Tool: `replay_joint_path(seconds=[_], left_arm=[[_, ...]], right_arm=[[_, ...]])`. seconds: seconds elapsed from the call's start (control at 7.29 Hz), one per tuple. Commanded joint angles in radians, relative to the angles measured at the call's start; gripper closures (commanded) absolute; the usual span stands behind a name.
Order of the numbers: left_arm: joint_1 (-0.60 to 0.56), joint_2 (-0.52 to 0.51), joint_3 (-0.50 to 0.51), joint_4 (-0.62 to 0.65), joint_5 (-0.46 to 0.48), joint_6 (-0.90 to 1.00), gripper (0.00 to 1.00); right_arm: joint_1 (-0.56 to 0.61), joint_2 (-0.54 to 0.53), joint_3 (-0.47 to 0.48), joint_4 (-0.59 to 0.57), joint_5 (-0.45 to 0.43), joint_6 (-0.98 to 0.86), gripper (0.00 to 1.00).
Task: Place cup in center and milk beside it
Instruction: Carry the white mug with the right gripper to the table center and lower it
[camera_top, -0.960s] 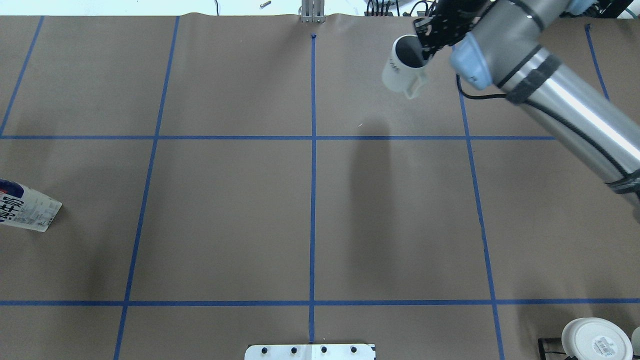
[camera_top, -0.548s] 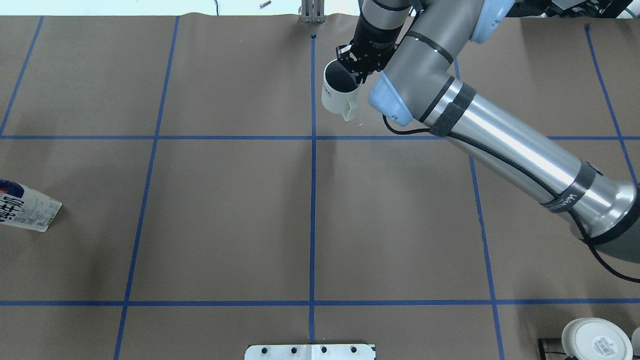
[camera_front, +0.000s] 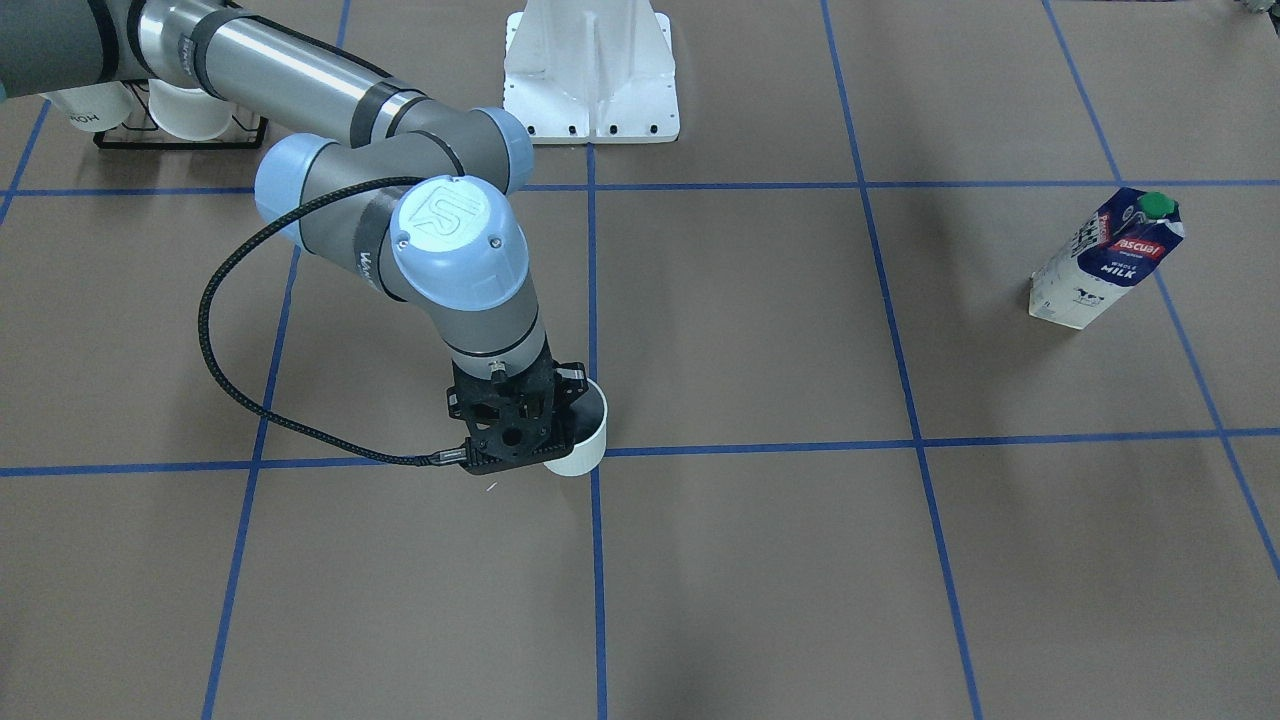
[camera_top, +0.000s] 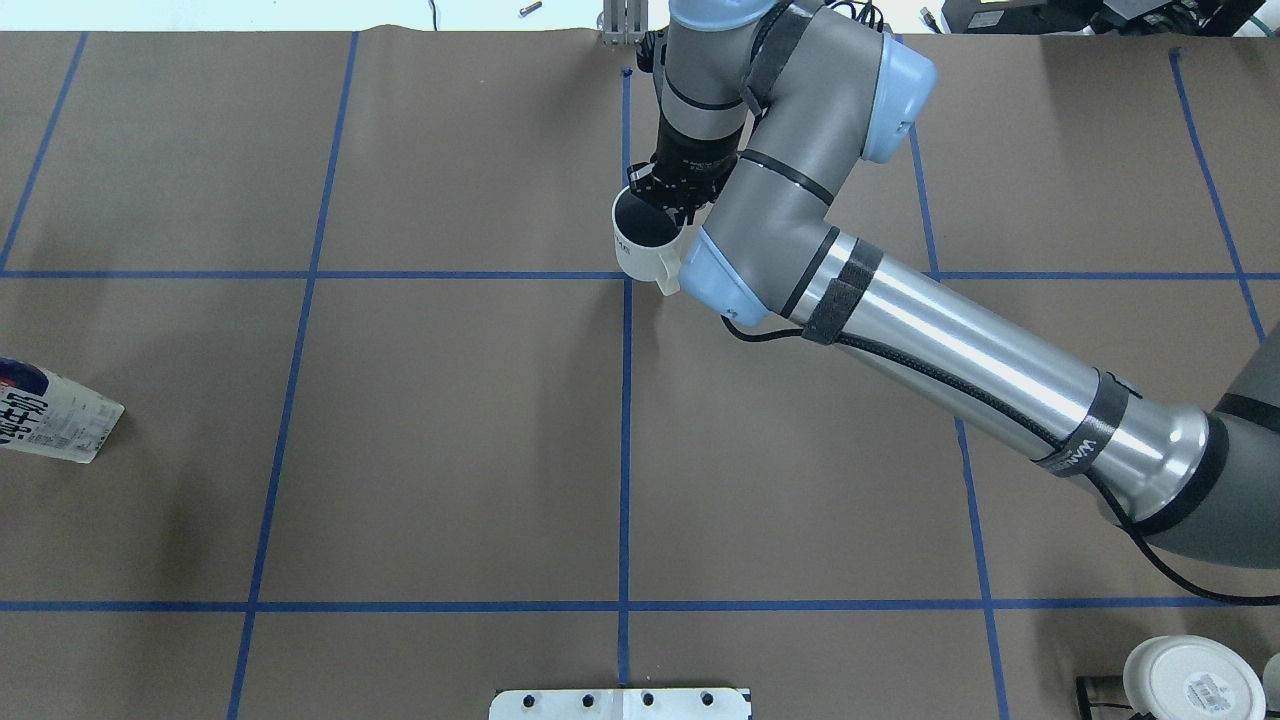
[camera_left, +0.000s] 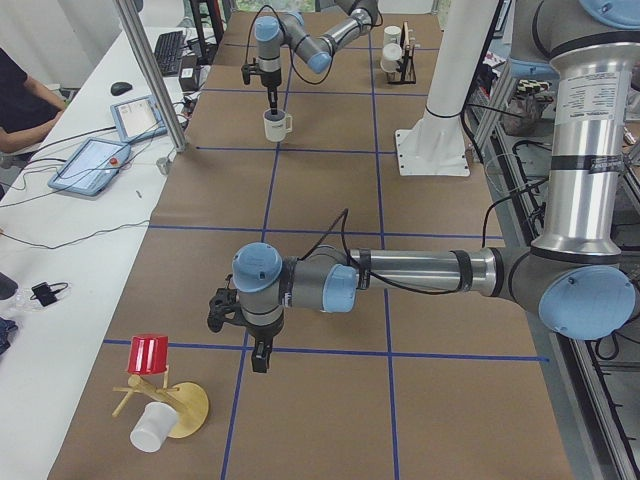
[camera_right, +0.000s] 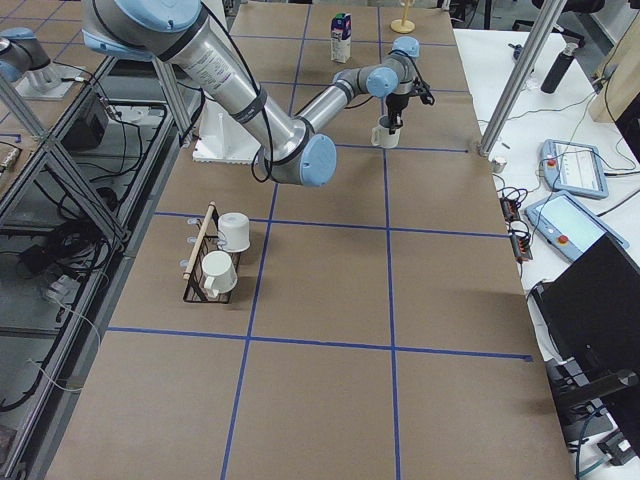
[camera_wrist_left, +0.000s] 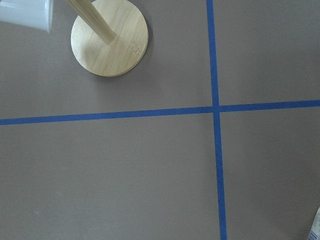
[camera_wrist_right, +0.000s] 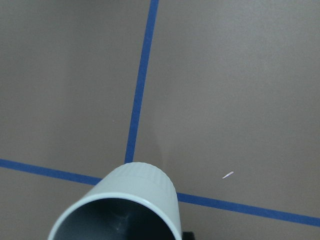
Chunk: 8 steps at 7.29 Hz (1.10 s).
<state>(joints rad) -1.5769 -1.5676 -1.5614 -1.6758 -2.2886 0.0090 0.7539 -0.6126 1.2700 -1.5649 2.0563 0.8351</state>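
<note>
My right gripper (camera_top: 668, 205) is shut on the rim of the cup (camera_top: 640, 250), a small white mug with a grey inside and its handle toward the robot. The cup hangs upright, low over the center crossing (camera_top: 625, 277) of the blue tape. I cannot tell whether it touches the table. It also shows in the front view (camera_front: 582, 440) and the right wrist view (camera_wrist_right: 120, 210). The milk (camera_front: 1105, 260) stands upright far out on my left side, also at the overhead view's left edge (camera_top: 55, 418). My left gripper (camera_left: 258, 356) hovers near it; I cannot tell its state.
A black rack (camera_right: 205, 262) with two white mugs stands near the robot on my right. A wooden mug tree (camera_left: 165, 405) with a red and a white cup stands beyond the milk. The white arm base (camera_front: 590, 70) is at the table's robot side.
My right arm has carried the cup from the far right of the table leftward and toward the robot, down to the tape crossing. The milk has not moved.
</note>
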Motion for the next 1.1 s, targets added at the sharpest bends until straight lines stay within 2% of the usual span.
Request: replay_joint_path(seconds=[0.0,0.14,0.27,0.41,0.55,0.82,0.96], left_arm=[[0.0,0.0,0.001,-0.015,-0.003,-0.003,0.01],[0.0,0.0,-0.008,-0.016,-0.003,-0.004,0.01],[0.0,0.0,-0.012,-0.016,-0.012,-0.004,0.01],[0.0,-0.008,-0.017,-0.016,-0.061,-0.006,0.01],[-0.002,-0.014,-0.029,-0.016,-0.093,-0.024,0.01],[-0.002,-0.011,-0.136,-0.002,-0.095,-0.029,0.01],[0.0,-0.008,-0.202,0.014,-0.116,-0.073,0.01]], right_arm=[[-0.021,-0.007,-0.009,0.002,-0.019,-0.001,1.0],[-0.025,-0.01,-0.011,0.008,-0.021,-0.001,1.0],[-0.031,-0.022,-0.011,0.029,-0.021,0.007,0.74],[-0.034,-0.038,-0.012,0.07,-0.021,0.031,0.29],[-0.033,-0.05,-0.011,0.115,-0.021,0.047,0.0],[0.023,-0.047,0.021,0.121,0.02,0.064,0.0],[0.082,-0.049,0.026,0.115,0.121,0.064,0.0]])
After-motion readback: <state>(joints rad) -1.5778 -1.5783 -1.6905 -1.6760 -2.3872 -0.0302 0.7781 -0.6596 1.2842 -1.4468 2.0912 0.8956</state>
